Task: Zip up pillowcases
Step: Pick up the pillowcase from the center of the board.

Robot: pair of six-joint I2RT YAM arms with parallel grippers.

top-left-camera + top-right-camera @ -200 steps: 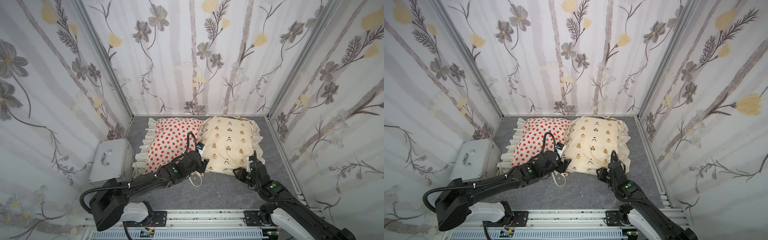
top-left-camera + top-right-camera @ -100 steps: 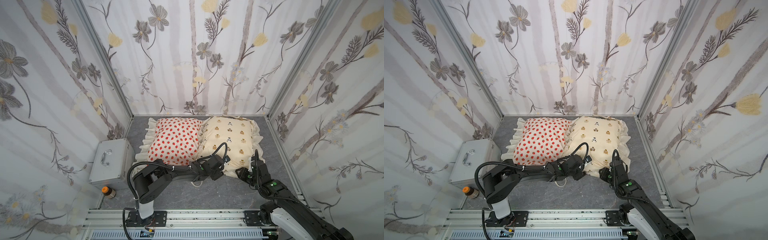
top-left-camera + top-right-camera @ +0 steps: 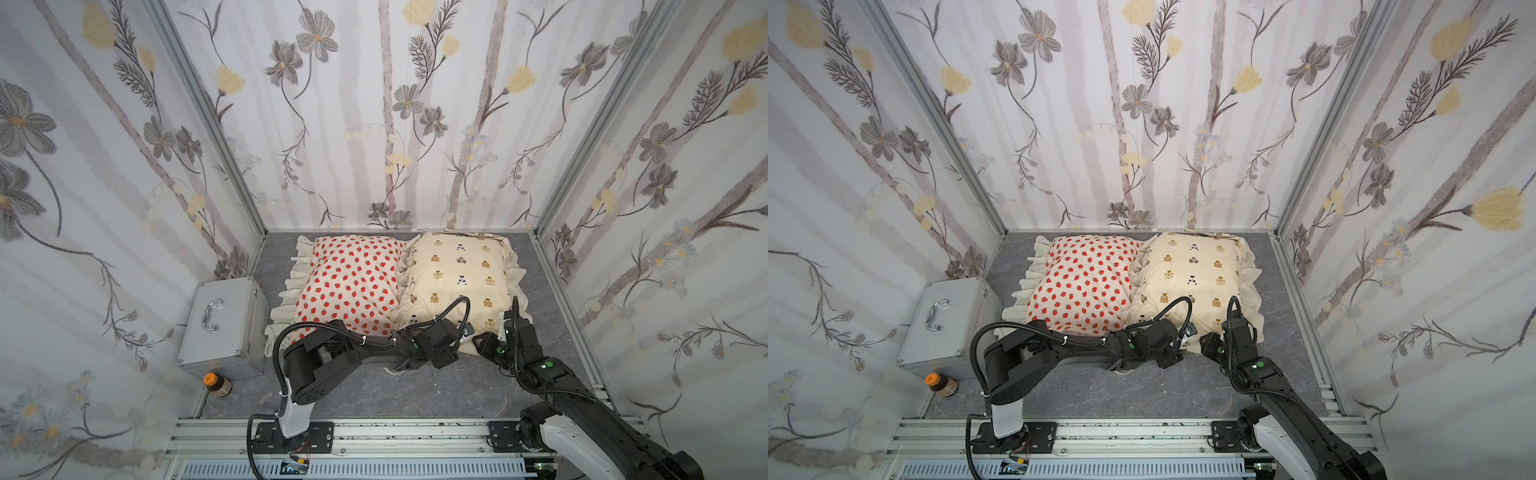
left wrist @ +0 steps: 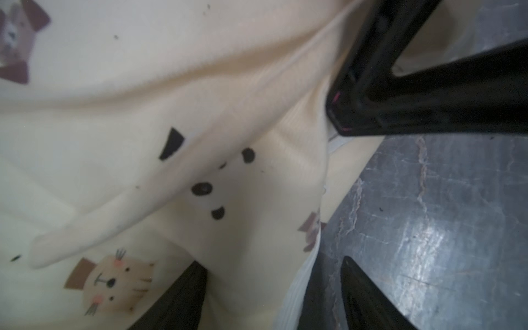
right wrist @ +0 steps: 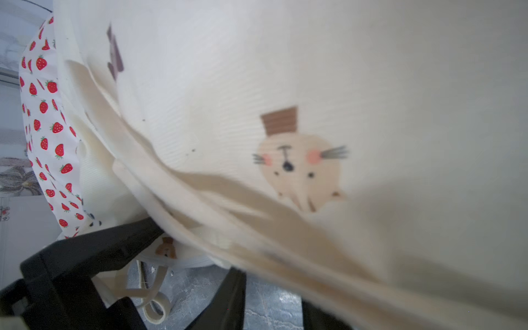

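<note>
The fingers of the left gripper are seen spread, with the near seam edge of the cream stuffed fabric pillowcase printed with small brown bears lying between them. One finger is set against the cloth and the other stands clear over the grey marbled tabletop, so nothing is judged to be clamped. The fingers of the right gripper are part open at that same edge, and no fold of cloth is pinched. This bear pillowcase is laid at the back right of the tabletop, pressed against the white stuffed fabric pillowcase with red strawberries on its left. Both are judged light, soft and yielding: the cloth is expected to bunch and slide over its filling when pulled, so it is best gripped at the firmer seam beside the zipper and kept taut, while the hard slider is taken by its tab. The right arm is raised from the near rail and bent toward the left; the left arm is folded at its base and stretched low and almost level across the tabletop toward the right.
</note>
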